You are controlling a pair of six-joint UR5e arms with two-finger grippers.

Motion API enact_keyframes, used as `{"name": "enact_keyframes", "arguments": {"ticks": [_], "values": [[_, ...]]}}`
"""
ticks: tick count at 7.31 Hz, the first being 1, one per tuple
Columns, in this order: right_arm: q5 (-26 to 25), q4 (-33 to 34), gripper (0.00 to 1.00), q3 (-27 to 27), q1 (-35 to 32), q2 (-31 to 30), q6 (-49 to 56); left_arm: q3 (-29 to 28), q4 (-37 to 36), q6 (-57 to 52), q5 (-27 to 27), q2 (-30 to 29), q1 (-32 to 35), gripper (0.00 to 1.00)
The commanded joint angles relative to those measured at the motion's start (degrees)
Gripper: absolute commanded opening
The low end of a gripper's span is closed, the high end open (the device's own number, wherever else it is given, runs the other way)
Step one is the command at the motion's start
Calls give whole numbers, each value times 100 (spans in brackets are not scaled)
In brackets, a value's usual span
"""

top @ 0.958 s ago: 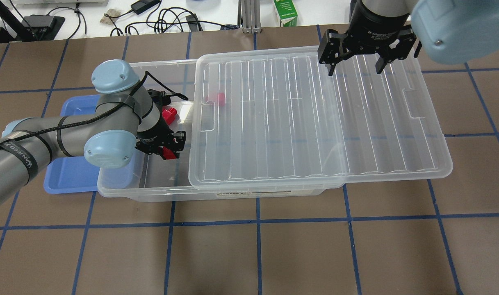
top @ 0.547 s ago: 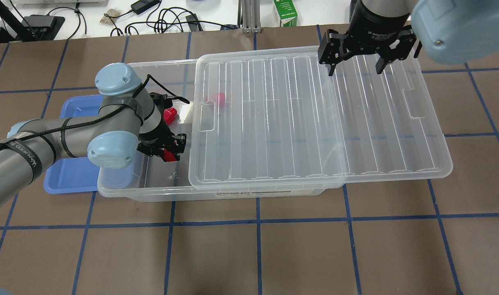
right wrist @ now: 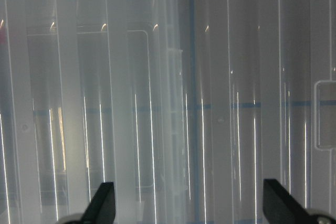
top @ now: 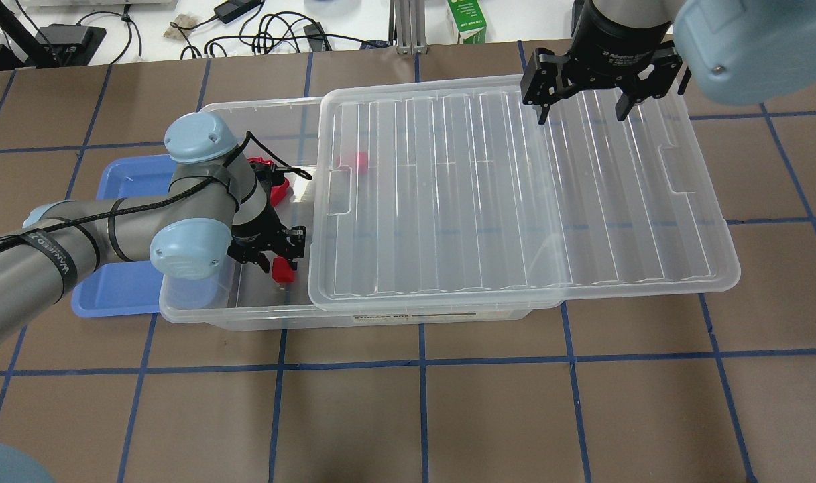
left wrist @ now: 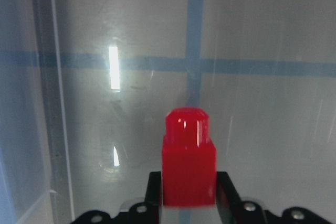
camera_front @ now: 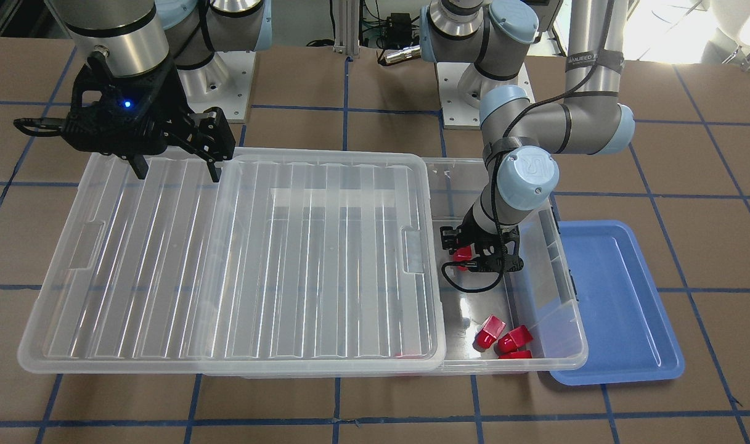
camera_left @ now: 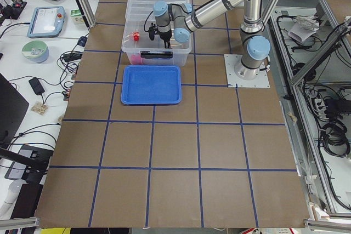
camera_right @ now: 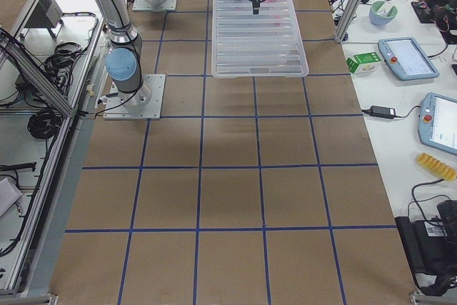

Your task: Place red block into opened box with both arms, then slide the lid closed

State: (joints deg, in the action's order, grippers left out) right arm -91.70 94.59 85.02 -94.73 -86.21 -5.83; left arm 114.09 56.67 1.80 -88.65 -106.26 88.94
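Note:
My left gripper hangs inside the uncovered end of the clear box and is letting go of a red block. In the left wrist view the red block stands stub-outward between the black fingers, above the box floor. The same gripper and its block also show from the front. The ribbed clear lid lies slid aside, covering most of the box and overhanging its right end. Over the lid's far edge my right gripper stands open and holds nothing.
Three more red blocks lie in the box's far corner, and another shows through the lid. A blue tray sits against the box's left end, under my left arm. Cables and a green carton lie beyond the table.
My left gripper has lowered the red block a little. The right gripper and the lid have not moved.

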Motion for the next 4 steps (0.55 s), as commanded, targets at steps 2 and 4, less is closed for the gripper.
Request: {"name": "enact_keyframes", "arguments": {"ticks": [2, 4], "values": [[-6, -2, 100, -55, 916, -1, 1489, -814, 393, 48, -30, 481, 44, 100], [38, -81, 100, 14, 2199, -1, 2601, -1982, 2067, 49, -30, 912, 79, 100]]}}
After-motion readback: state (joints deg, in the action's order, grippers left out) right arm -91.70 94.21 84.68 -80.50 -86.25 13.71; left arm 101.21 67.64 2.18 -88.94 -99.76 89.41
